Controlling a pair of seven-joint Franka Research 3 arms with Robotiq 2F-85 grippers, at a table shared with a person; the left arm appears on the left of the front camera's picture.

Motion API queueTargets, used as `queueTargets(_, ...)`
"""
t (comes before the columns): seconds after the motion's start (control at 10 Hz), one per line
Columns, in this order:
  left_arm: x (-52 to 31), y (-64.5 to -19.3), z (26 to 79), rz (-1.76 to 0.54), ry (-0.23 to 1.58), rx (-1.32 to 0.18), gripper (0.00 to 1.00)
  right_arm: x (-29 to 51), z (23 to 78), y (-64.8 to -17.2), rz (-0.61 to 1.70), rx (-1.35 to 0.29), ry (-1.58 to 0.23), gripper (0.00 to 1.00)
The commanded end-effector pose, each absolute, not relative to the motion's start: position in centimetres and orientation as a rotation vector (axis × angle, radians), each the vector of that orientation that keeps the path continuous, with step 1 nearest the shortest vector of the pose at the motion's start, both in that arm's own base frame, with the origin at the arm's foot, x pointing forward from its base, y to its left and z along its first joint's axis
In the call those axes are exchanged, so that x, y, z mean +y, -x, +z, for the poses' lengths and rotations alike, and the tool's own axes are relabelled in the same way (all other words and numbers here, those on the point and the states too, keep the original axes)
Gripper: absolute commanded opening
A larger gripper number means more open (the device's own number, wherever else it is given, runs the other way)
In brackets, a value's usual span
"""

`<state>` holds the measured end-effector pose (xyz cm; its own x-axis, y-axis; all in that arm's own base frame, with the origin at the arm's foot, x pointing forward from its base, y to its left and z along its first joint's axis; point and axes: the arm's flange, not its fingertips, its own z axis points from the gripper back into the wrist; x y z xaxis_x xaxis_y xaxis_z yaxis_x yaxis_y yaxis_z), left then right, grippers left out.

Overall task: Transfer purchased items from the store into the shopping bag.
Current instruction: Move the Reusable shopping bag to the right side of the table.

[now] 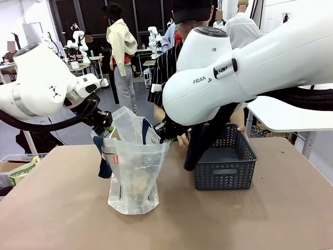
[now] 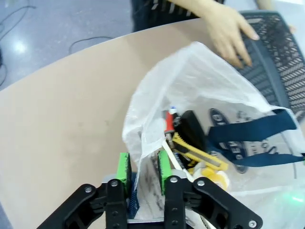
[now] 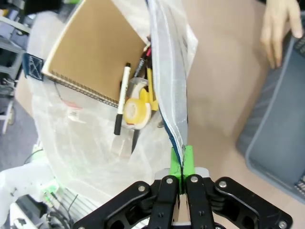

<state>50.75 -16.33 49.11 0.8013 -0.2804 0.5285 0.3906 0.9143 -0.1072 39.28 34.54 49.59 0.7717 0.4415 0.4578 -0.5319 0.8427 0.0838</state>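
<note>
Both grippers hold the shopping bag (image 1: pixel 132 172) upright mid-table.
Right gripper (image 3: pixel 181 164) pinches the rim tightly; left gripper (image 2: pixel 144 167) straddles the opposite rim, jaws slightly parted. The items are already in the bag.

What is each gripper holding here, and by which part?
The right gripper pinches the shopping bag by its rim. The left gripper straddles the opposite rim, jaws slightly apart.

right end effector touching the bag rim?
Touching. Right wrist view: the right end effector has its green pads pressed together on the shopping bag edge.
</note>
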Motion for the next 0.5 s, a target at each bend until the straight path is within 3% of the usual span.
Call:
queueTargets(0.0, -14.56, -50.47, 48.90, -0.430, 0.362, -0.509, 0.98, 35.28, 49.88, -39.12, 0.537, -0.483, -0.199, 0.00)
queueTargets(0.4, -14.59, -50.41, 48.43, -0.521, 0.555, -0.466, 1.00, 36.09, 50.25, -38.86, 0.543, -0.508, -0.197, 0.00)
